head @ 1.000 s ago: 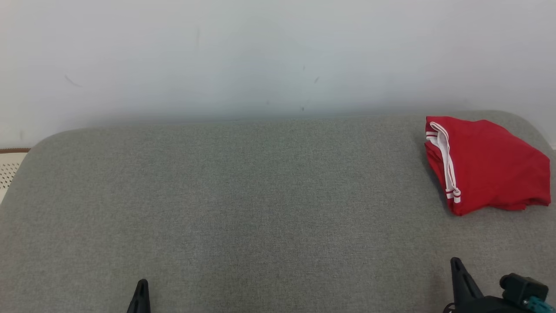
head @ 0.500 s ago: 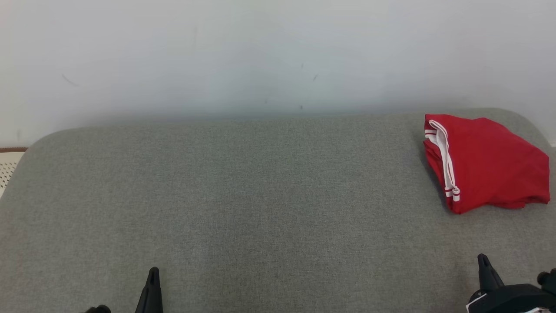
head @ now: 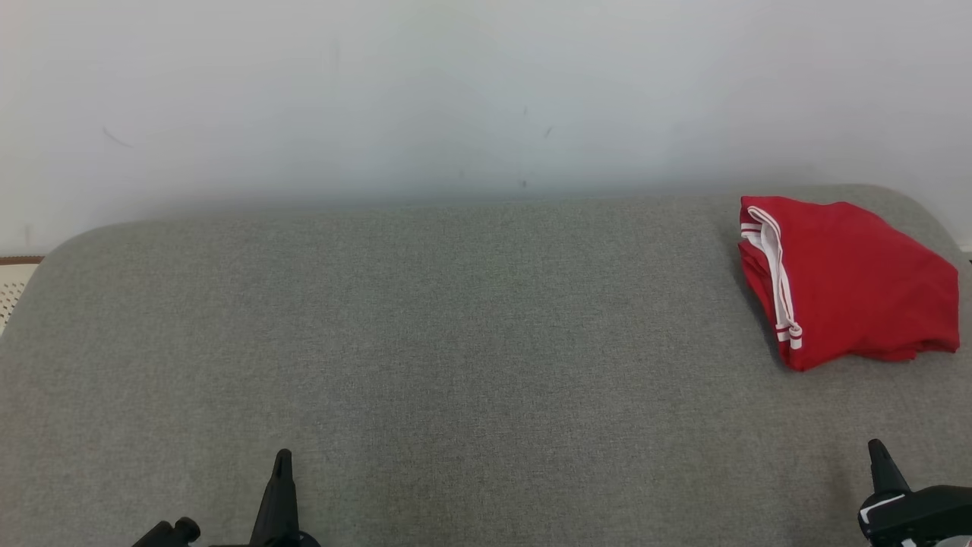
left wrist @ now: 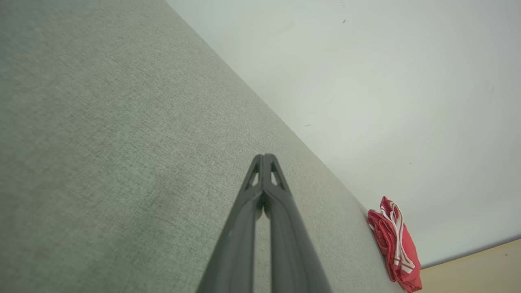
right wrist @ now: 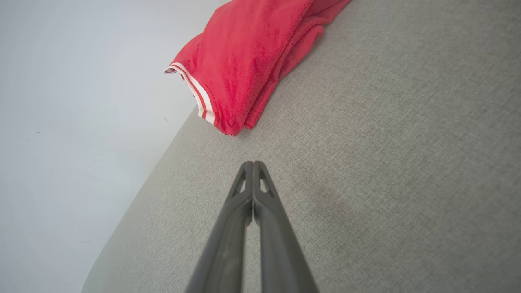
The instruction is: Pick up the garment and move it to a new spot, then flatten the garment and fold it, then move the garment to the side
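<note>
Garment (head: 850,281): red cloth with white-striped trim along one edge, folded into a thick, slightly rumpled bundle. It lies at the far right end of the cushion (head: 456,342), close to the wall (head: 456,91).
Left gripper (head: 282,456): fingers pressed together, holding nothing; near left, over bare cushion, well apart from the garment.
Right gripper (head: 877,447): fingers pressed together, empty; near right, garment ahead of it, not touching.
Cushion: grey woven fabric, rounded corners.
Wall: pale, a few small marks.
</note>
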You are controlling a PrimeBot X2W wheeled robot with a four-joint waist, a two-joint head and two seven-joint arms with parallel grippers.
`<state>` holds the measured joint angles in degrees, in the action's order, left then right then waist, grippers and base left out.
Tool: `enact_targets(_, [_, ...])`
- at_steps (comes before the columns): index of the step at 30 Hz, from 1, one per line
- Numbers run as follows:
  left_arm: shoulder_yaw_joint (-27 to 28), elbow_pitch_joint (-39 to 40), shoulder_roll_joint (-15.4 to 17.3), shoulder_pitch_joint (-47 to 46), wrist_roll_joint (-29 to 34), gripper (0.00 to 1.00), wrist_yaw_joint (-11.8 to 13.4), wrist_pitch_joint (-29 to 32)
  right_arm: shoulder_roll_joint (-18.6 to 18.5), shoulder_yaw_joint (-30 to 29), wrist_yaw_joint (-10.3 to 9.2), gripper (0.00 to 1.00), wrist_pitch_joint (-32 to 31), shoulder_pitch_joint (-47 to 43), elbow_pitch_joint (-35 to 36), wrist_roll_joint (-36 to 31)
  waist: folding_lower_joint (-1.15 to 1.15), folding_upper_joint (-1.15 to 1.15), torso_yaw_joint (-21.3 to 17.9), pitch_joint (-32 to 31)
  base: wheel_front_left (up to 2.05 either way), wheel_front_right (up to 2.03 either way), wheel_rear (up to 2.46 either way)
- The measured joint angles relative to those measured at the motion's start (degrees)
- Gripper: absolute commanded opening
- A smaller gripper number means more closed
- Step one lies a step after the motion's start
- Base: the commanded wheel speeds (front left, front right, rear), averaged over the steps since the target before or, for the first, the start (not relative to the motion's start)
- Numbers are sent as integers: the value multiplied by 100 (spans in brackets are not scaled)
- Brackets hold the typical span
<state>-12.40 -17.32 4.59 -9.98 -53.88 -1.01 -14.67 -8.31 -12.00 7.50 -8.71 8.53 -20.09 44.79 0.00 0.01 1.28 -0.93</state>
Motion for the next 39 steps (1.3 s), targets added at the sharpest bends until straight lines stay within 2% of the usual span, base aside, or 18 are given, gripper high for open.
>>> enact_targets(19, [-364, -374, -57, -455, -1461, 0, -196, -1, -125, -677, -1, 0, -597, 358, -348, 1307, 0, -1, -34, 47, 0, 0, 0])
enact_targets(39, [-688, -704, -101, -857, -2715, 0, -353, -7, -236, -1263, -2, 0, -1111, 652, -661, 2473, 0, -1, -69, 97, 0, 0, 0])
